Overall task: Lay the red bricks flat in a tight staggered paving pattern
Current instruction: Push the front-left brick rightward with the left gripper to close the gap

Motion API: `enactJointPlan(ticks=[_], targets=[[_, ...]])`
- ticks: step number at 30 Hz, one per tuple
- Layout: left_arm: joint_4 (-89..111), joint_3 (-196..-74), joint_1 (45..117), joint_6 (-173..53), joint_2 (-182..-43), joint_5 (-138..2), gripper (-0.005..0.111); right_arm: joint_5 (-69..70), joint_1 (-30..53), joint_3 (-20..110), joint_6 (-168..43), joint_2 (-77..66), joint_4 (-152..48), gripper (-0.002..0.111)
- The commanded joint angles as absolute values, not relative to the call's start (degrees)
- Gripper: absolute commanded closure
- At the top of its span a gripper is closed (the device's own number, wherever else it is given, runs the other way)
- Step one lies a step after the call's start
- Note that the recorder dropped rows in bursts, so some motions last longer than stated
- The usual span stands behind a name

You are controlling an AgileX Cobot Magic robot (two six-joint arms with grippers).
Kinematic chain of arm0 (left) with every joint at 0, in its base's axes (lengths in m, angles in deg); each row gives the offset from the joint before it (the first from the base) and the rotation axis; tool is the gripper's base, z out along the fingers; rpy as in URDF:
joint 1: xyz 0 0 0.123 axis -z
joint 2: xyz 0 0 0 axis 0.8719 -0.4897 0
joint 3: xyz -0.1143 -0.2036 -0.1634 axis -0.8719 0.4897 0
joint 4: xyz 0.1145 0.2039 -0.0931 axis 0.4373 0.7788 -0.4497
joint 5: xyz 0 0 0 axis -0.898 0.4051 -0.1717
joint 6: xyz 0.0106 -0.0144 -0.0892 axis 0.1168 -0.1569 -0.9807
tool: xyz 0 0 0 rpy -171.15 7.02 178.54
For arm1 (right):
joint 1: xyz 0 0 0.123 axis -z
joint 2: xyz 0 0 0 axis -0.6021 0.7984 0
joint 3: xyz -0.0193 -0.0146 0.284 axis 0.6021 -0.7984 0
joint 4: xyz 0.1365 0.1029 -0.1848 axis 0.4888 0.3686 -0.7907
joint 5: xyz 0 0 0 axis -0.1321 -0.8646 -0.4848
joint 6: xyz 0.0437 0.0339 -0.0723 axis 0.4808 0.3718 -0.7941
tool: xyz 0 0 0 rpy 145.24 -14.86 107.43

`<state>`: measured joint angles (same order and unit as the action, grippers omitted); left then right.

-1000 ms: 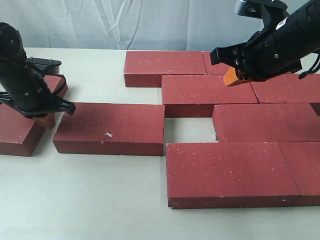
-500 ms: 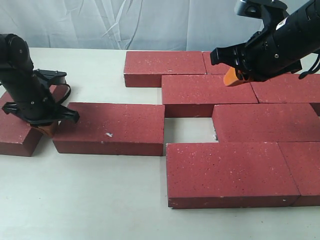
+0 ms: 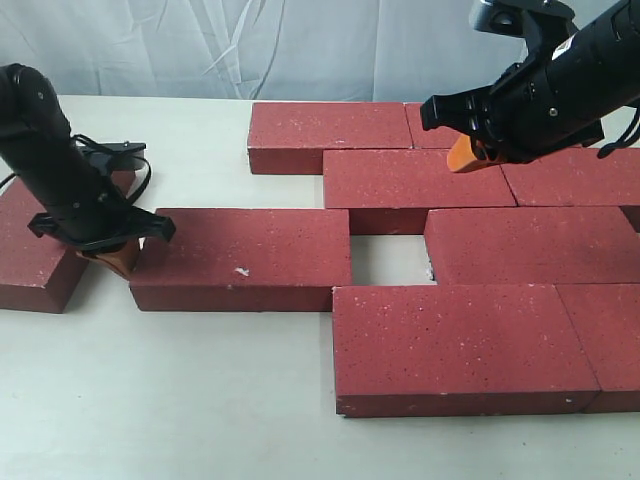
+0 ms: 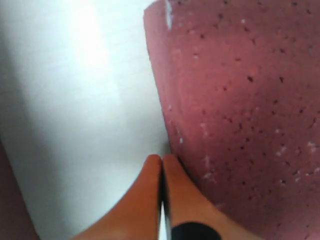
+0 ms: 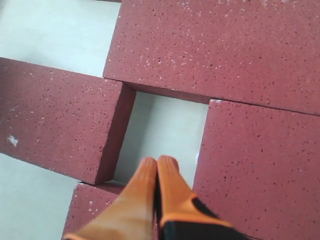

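Note:
Several red bricks lie flat in staggered rows on the right, among them a top-row brick (image 3: 328,132) and a front brick (image 3: 460,345). The brick with a white chip (image 3: 240,258) lies left of a small bare gap (image 3: 388,258) in the paving. My left gripper (image 3: 115,258) is shut and empty, its tips (image 4: 161,159) pressed against that brick's left end (image 4: 240,100). My right gripper (image 3: 470,155) is shut and empty, held above the second row. In its wrist view the tips (image 5: 157,162) hang over the gap (image 5: 160,125), with the chipped brick (image 5: 55,115) beside it.
Another red brick (image 3: 35,255) lies alone at the far left, behind my left arm. A pale tabletop (image 3: 180,400) stretches along the front and left. A white curtain (image 3: 250,45) closes the back.
My left gripper has slid right along the table, pushing the chipped brick right and narrowing the gap. The right arm has stayed still.

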<state>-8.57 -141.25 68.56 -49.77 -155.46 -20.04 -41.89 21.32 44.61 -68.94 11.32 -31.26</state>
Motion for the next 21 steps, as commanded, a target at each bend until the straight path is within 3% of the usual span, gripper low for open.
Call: enactJointPlan(ticks=[1, 12, 21], targets=[[-10.5, -141.3, 69.1, -48.2, -155.5, -19.6, 0.107, -41.8, 21.5, 44.5, -69.3, 10.9, -31.1, 0.109], [-9.9, -141.3, 75.0, -47.9, -155.5, -21.0, 0.107, -41.8, 21.5, 44.5, -69.3, 10.9, -31.1, 0.109], [-11.2, -141.3, 75.6, -46.4, -155.6, -23.5, 0.107, -41.9, 21.5, 44.5, -69.4, 10.9, -31.1, 0.109]])
